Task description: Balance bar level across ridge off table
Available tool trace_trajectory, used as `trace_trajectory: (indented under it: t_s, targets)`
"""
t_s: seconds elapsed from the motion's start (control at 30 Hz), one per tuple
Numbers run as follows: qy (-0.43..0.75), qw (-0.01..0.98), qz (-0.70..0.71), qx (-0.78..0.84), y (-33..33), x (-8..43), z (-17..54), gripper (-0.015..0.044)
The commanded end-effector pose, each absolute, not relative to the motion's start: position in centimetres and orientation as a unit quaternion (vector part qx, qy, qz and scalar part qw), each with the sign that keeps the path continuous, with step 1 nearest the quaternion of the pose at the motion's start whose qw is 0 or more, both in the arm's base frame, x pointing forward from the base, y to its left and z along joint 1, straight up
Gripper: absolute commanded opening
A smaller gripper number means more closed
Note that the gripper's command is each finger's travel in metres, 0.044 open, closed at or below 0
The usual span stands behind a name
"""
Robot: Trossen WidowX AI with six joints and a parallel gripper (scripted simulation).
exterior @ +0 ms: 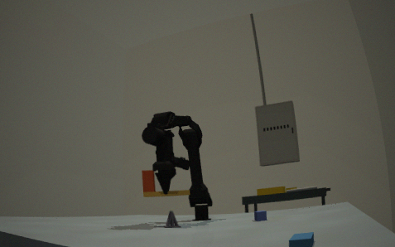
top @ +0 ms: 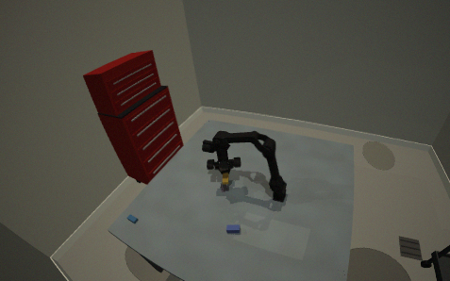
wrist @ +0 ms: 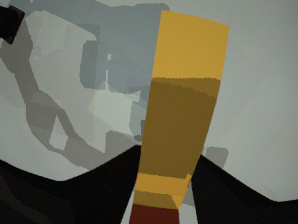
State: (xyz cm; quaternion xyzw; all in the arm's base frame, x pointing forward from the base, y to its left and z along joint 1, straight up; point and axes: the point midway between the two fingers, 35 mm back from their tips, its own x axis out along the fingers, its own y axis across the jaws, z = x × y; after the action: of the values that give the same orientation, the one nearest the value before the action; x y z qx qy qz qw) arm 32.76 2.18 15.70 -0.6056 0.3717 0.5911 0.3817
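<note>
The yellow bar (top: 225, 179) (exterior: 181, 192) (wrist: 182, 120) is held in the air and looks about level in the exterior view. A red-orange block (exterior: 148, 181) (wrist: 154, 215) stands upright on one end of it. My gripper (exterior: 166, 192) (wrist: 166, 156) points down and is shut on the bar between that block and the bar's other end. The small grey ridge (top: 225, 188) (exterior: 171, 220) stands on the table below the bar, with a clear gap between them in the exterior view. The ridge is not visible in the wrist view, where the bar covers much of the table.
A violet-blue block (top: 233, 228) (exterior: 260, 215) and a lighter blue block (top: 132, 219) (exterior: 301, 239) lie on the table (top: 164, 203), away from the ridge. The arm's base (top: 279, 192) (exterior: 201, 212) stands near the ridge. A red tool cabinet (top: 141, 118) stands beyond the table edge.
</note>
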Motion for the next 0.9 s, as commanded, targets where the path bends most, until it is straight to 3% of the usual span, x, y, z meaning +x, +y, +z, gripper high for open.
trace_trajectory:
  t_s: [0.0,0.3,0.87]
  targets:
    - [0.337,0.35,0.609,-0.627,4.0,33.1,15.9,0.0]
    - [0.275,0.288,0.639,-0.658,6.8,32.5,15.8,0.0]
    - [0.274,0.287,0.64,-0.658,6.9,32.5,13.7,0.0]
